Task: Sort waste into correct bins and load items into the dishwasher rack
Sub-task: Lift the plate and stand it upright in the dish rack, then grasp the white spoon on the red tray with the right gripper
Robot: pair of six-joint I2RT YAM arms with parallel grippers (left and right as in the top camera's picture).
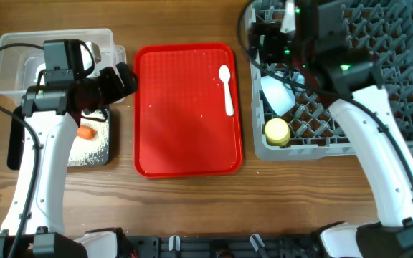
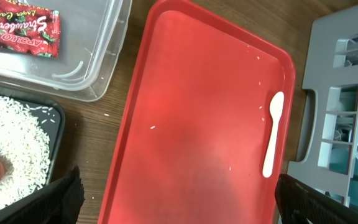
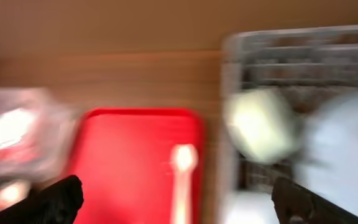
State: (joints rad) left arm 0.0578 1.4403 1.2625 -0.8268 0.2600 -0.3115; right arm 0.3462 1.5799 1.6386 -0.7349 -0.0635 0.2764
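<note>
Spoon: the white plastic spoon (image 1: pixel 226 89) lies flat on the red serving tray (image 1: pixel 185 143), near its right edge, bowl end away from the robot. It is apart from both hands.
Left hand: the left hand (image 2: pixel 179 196) hangs above the counter between the bins and the red tray, fingers spread wide, holding nothing.
Right hand: the right hand (image 3: pixel 176 198) is over the far-left part of the dishwasher rack (image 1: pixel 378 136). Its camera view is smeared, but the fingers look parted and empty.
Already sorted: a yellow cup (image 1: pixel 277 131) and a pale blue bowl (image 1: pixel 278 93) sit in the rack. A wrapper (image 2: pixel 20 28) lies in the clear tub (image 2: pixel 104 62). Rice (image 2: pixel 11 137) and a carrot piece (image 1: pixel 85 132) lie in the black tray (image 2: pixel 58 124).
Risk, grasp: the spoon is thin and flat on smooth plastic, so closing fingers may skid it instead of lifting it.
Risk, arms: both arms flank the tray and could meet if both reach for the spoon.
Risk, rack: a slim spoon may slip down between the pegs.
</note>
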